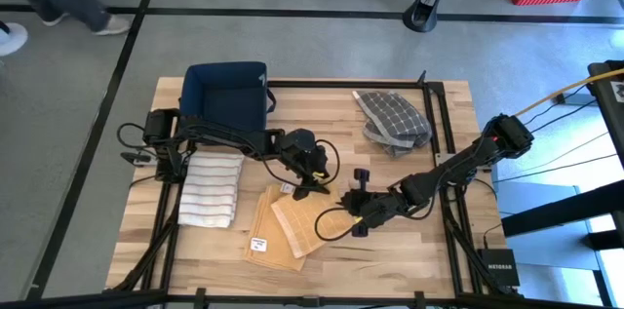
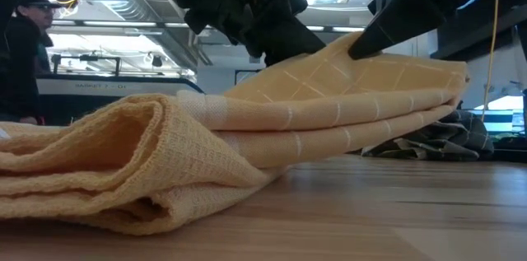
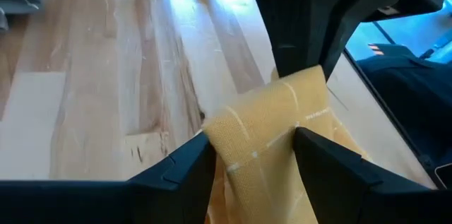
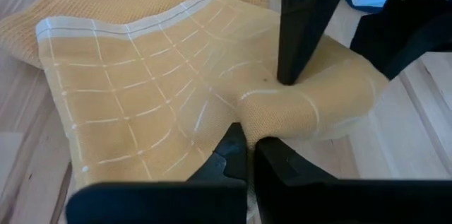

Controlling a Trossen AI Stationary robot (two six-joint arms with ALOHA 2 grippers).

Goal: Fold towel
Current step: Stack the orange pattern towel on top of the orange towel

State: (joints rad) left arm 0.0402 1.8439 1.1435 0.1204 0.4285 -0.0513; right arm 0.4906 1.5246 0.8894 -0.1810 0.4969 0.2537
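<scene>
The yellow checked towel (image 1: 288,231) lies partly folded on the wooden table, its folded bulk (image 2: 123,162) resting on the tabletop toward the near edge. My right gripper (image 4: 247,146) is shut on a raised ridge of the towel's top layer. My left gripper (image 3: 251,150) is open and stands astride that same ridge from the far side, one finger on each side of the raised cloth. In the low view the lifted layer (image 2: 346,72) slopes up to both grippers. My left gripper straddles the raised ridge (image 3: 275,118), which fills the gap between its open fingers. One fingertip (image 4: 288,72) stands on the top layer beside the ridge and dimples it. The fingers slant down from the table's left. My right gripper pinches the raised fold of the top layer (image 4: 272,111) between its two fingers. They slant down from the table's right side. The cloth rises to the fingers as a rounded hump, while the remaining towel (image 4: 127,90) lies spread on the layers below.
A white striped towel (image 1: 210,187) lies folded at the left. A navy bin (image 1: 226,90) stands at the far left, and a grey checked cloth (image 1: 392,119) is bunched at the far right. A person (image 2: 20,55) stands beyond the table.
</scene>
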